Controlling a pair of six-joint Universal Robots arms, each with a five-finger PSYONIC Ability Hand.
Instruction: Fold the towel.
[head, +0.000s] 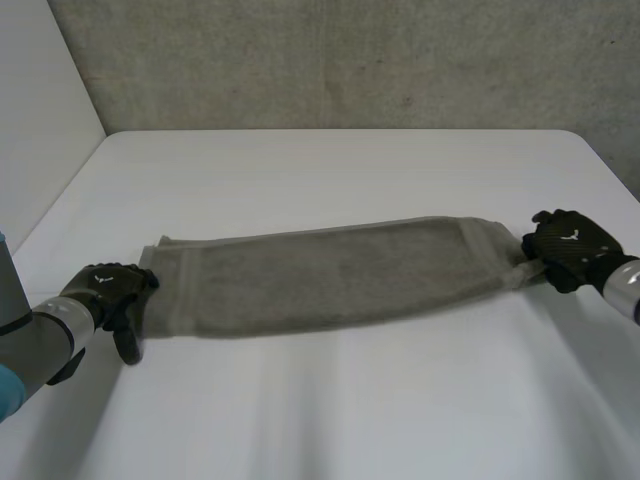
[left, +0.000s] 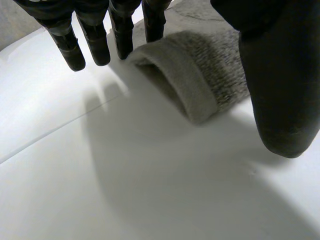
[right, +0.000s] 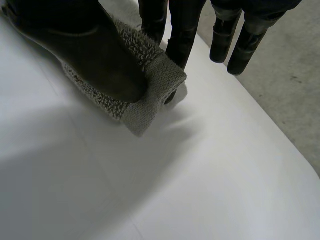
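The towel (head: 330, 275), a grey-brown terry one, lies as a long narrow strip across the middle of the white table (head: 330, 410), its hemmed ends pointing toward the two hands and its length sagging a little toward the robot. At its right end the right hand (head: 570, 245) has hold of the near corner. In the right wrist view the thumb (right: 90, 45) presses down on the woven border of the towel (right: 155, 95) against a finger behind it, so the corner is pinched and bent up off the table while the other fingers hang straight beside it. At the left end the left hand (head: 105, 290) sits at the near corner with its thumb pointing toward the robot. In the left wrist view its fingers (left: 67, 45) are straight and spread from the thumb, and the rolled end hem of the towel (left: 200, 85) lies flat on the table between them, some fingertips at its edge, nothing clamped. Both grey forearms reach in from the near side, and a rough concrete wall (head: 350, 60) stands behind the table.
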